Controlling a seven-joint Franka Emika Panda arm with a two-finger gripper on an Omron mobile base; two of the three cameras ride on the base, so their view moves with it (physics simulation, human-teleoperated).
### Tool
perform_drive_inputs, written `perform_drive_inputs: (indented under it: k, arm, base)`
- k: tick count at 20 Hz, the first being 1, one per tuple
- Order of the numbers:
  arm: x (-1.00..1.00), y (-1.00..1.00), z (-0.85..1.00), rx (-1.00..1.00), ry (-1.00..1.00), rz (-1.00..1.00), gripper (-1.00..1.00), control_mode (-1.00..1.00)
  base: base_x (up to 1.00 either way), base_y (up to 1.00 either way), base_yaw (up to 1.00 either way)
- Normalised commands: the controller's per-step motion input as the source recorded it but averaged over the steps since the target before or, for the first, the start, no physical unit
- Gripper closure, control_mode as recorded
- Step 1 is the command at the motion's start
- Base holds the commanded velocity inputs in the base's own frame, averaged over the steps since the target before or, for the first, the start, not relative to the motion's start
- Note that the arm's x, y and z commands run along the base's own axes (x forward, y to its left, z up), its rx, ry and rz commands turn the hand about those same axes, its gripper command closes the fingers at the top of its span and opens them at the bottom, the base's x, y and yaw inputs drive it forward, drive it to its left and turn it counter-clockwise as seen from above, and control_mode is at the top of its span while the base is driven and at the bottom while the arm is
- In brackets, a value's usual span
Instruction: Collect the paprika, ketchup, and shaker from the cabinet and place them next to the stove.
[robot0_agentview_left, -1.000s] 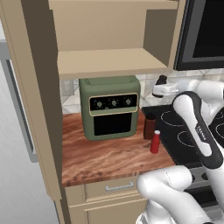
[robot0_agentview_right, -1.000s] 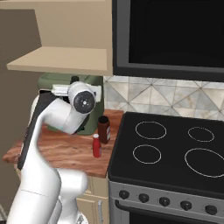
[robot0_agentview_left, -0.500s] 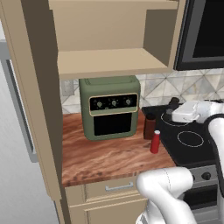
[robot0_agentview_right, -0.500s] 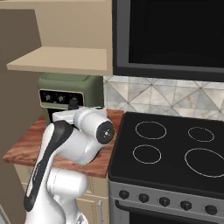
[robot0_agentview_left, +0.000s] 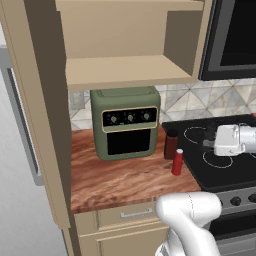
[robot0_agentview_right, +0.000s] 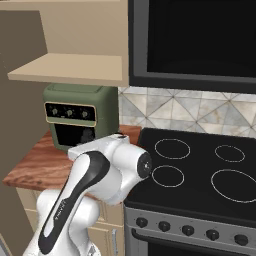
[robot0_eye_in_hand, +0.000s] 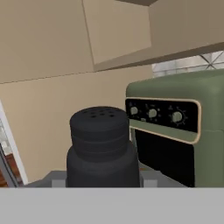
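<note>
**Shaker carried over the stove, paprika and ketchup on the counter**

Above the counter, the cabinet (robot0_agentview_left: 125, 70) stands open with its plain shelf bare; it is the biggest thing in the left base view. To its right a dark appliance front hangs over the stove (robot0_agentview_right: 200, 170), whose black glass top carries thin white burner rings and whose steel front has a row of black knobs. The white arm (robot0_agentview_right: 95, 185) bends across the stove's left front corner in the right base view. In the left base view its hand reaches in from the right edge over the cooktop, pointing left toward the jars.

On the wood-grain counter (robot0_agentview_left: 115, 180) the olive-green toaster oven (robot0_agentview_left: 127, 122) sits against the tiled wall. Just right of it, near the stove's left edge, stands the paprika (robot0_agentview_left: 171, 144), upright. The ketchup (robot0_agentview_left: 177, 162) stands upright in front of it, close beside it.

In the hand view the shaker (robot0_eye_in_hand: 101, 148) sits large and upright right at the camera, its perforated rounded top showing, with the toaster oven behind it to the right. The tool (robot0_eye_in_hand: 103, 181) is clamped on the shaker, its grey finger pads (robot0_eye_in_hand: 59, 179) showing at either side of the shaker's base.
</note>
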Motion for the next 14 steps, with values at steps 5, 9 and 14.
perform_drive_inputs:
  k: [5,9,14]
  arm:
    - [0.0,-0.25,-0.2,0.0,0.0,0.15,1.0,-1.0]
    - [0.0,-0.26,-0.2,0.0,0.0,0.13,1.0,-1.0]
    - [0.0,-0.19,-0.29,0.0,0.0,0.1,1.0,-1.0]
  base:
    - [0.0,0.0,0.0]
    - [0.0,0.0,0.0]
    - [0.0,0.0,0.0]
